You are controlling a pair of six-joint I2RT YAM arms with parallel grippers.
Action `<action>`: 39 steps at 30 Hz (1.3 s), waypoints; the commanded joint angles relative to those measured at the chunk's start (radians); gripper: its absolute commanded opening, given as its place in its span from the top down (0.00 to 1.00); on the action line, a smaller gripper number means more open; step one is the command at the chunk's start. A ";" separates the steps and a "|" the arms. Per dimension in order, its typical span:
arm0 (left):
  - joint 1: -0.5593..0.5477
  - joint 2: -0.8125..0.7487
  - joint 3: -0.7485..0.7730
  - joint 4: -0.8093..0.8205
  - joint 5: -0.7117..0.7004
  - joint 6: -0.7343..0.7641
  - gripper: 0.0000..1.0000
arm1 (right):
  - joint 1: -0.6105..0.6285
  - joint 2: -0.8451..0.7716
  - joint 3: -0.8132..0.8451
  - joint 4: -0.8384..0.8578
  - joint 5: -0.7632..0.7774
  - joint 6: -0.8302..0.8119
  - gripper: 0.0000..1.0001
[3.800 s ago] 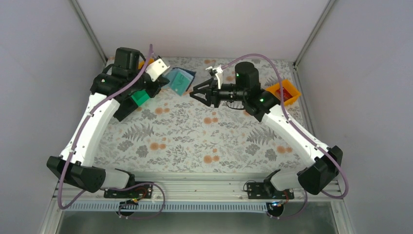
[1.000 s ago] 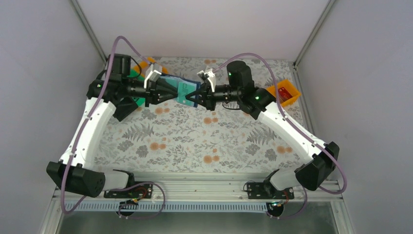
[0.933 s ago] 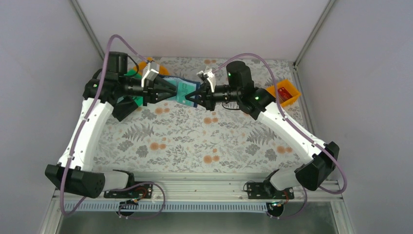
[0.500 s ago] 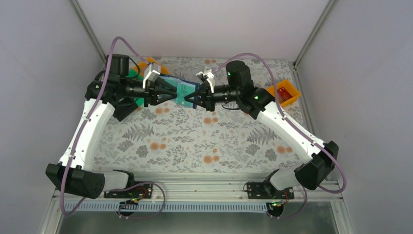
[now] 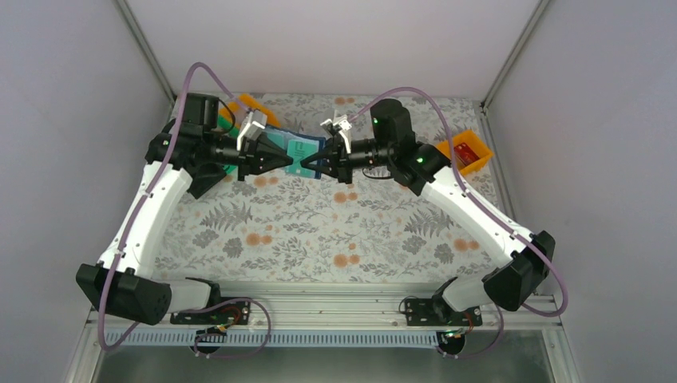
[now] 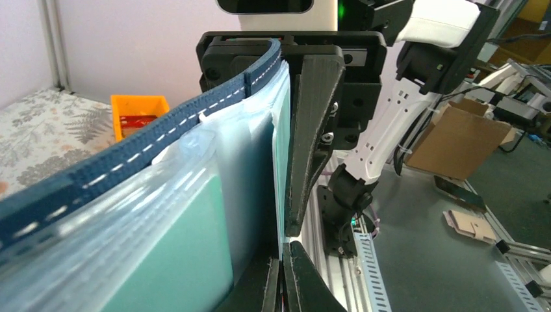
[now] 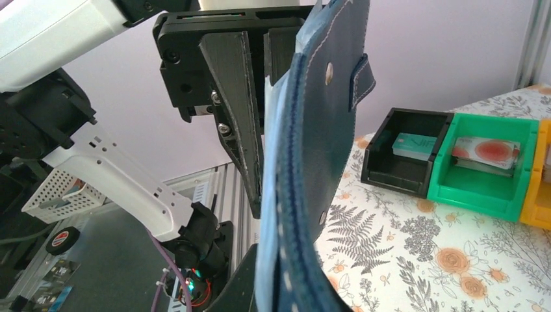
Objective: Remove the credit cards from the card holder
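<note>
Stitched navy holder [image 7: 318, 130]: clamped in right pincer [image 5: 322, 164]. Flat teal card [image 5: 301, 151] in glossy clear pocket [image 6: 117, 234]: ahead of left pincer [image 6: 283, 286], closed together.

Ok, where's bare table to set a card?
Bare: floral tablecloth between the white left arm and right arm, nearer than the navy bifold card holder. Crowded: far-left black plastic bin and green plastic bin; far-right orange plastic bin.

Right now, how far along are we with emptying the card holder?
Done: cards lie in the black bin and green bin. In hand: right end effector grips the card holder aloft; left end effector is shut at its edge, catch unclear. Left: a teal card sits in a pocket.
</note>
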 commanded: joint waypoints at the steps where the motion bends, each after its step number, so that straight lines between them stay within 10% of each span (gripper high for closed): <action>1: -0.009 -0.003 0.013 -0.056 0.122 0.078 0.98 | 0.012 -0.008 0.035 0.043 -0.008 -0.034 0.89; 6: 0.029 -0.005 0.016 -0.066 0.128 0.088 0.98 | -0.006 -0.047 -0.020 0.046 0.013 -0.048 0.59; 13: 0.038 -0.016 -0.004 -0.073 0.105 0.109 0.98 | -0.029 -0.104 -0.080 0.060 0.006 -0.045 0.47; 22: 0.037 -0.019 0.001 -0.093 0.120 0.138 0.98 | -0.041 -0.082 -0.076 0.071 -0.001 -0.018 0.95; 30: 0.063 -0.030 0.005 -0.086 0.126 0.126 0.82 | -0.052 -0.099 -0.078 0.061 -0.045 -0.045 0.96; 39: 0.063 -0.023 -0.002 -0.076 0.124 0.109 0.98 | -0.052 -0.103 -0.075 0.059 -0.074 -0.046 0.96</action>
